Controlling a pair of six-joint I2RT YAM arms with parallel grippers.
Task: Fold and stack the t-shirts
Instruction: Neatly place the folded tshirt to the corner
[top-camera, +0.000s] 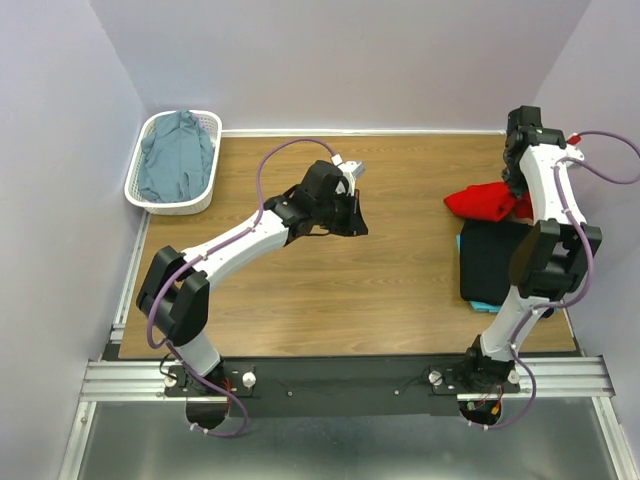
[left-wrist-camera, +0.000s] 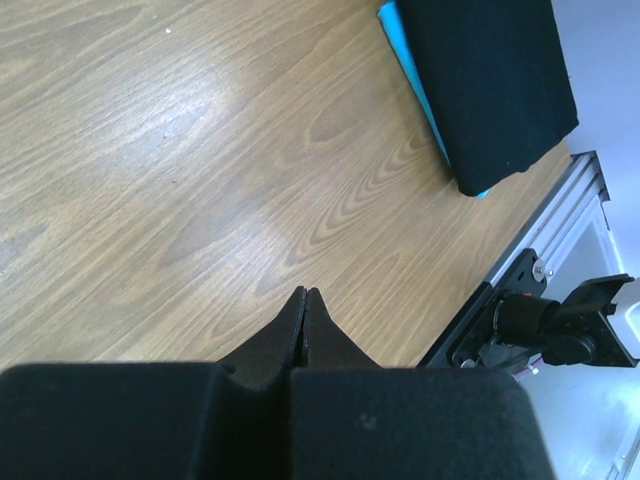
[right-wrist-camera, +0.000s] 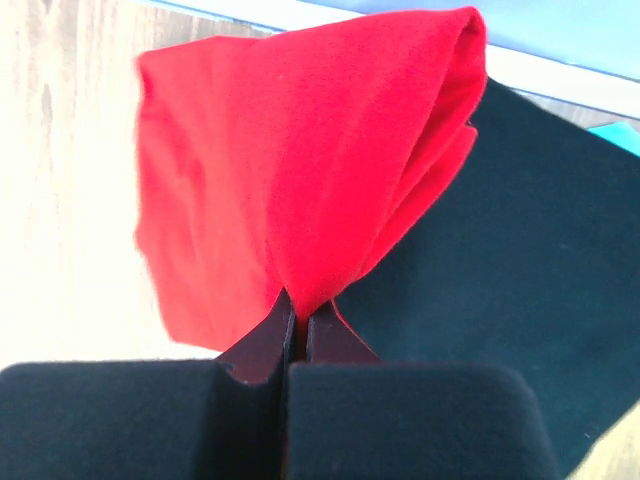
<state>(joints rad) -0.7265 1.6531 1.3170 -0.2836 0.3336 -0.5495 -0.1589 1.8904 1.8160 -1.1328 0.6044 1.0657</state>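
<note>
Four t-shirts are in play, and the red t-shirt is the one in the air. A bunched fold of it hangs pinched between the clenched tips of the right gripper, drooping away from the fingers. Just beyond and beneath those fingers lies the black t-shirt, folded flat, with a teal t-shirt showing as a thin bright edge under it.

The step in hand looks like carrying the red one to that pile. The next move would call for lowering it squarely over the black cloth and letting go without dragging the stack. The red cloth is crumpled rather than flat, so it may need smoothing or refolding.

Well off to the other side, the left gripper hovers with its fingers pressed together on nothing, bare table below it. Far beyond it, a grey-blue t-shirt sits heaped in a white basket, not yet folded.

How neatly the red shirt is folded cannot be told. From overhead the right arm covers its own fingers, and most of the teal shirt is hidden.
</note>
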